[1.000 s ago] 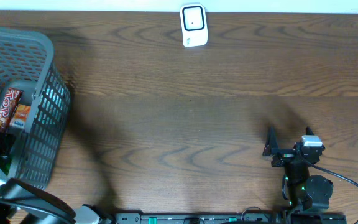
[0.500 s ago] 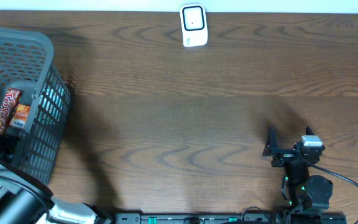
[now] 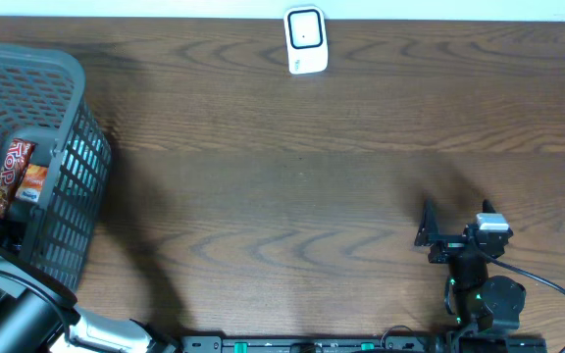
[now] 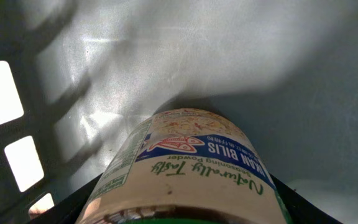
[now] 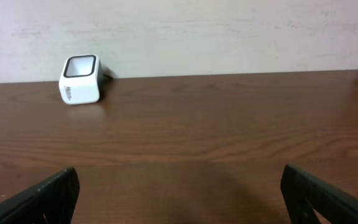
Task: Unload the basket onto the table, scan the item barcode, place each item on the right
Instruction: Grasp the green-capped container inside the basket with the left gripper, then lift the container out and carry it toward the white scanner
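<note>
Down in the basket (image 3: 62,69), the left gripper (image 4: 188,193) straddles the jar (image 4: 185,155); whether it pinches yet cannot be told. A loose hold on that round side could let it slip on lifting. Right gripper (image 5: 179,186) rests spread.

one grey basket (image 3: 67,147). two snack packs (image 3: 10,176) inside. one seasoning powder jar (image 4: 188,168). one white scanner (image 3: 305,41). one wooden surface (image 3: 312,186). two robot arms: left arm (image 3: 23,319), right arm (image 3: 481,289).
</note>
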### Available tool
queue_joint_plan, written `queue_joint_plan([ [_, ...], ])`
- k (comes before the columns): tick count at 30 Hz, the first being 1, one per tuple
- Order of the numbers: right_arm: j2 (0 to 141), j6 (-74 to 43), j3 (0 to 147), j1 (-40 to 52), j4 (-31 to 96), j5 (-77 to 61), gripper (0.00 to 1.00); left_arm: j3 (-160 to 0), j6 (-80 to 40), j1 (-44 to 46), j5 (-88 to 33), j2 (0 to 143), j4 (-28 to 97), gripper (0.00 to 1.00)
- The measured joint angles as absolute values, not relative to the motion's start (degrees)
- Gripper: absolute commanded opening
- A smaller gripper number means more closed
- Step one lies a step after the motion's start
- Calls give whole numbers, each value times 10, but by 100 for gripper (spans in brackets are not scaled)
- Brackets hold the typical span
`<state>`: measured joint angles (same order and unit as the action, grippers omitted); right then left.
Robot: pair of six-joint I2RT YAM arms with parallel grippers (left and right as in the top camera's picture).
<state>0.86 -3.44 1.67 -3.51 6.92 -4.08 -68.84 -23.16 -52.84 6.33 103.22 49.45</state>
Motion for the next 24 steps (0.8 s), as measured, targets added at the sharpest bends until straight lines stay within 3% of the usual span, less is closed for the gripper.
queue_joint_plan([
  [11, 9, -34, 17, -35, 69, -41, 99, -749, -232, -528, 3, 1008, 536, 65],
  [24, 9, -34, 17, -35, 69, -41, 99, -793, -255, -528, -167, 764, 500, 66],
])
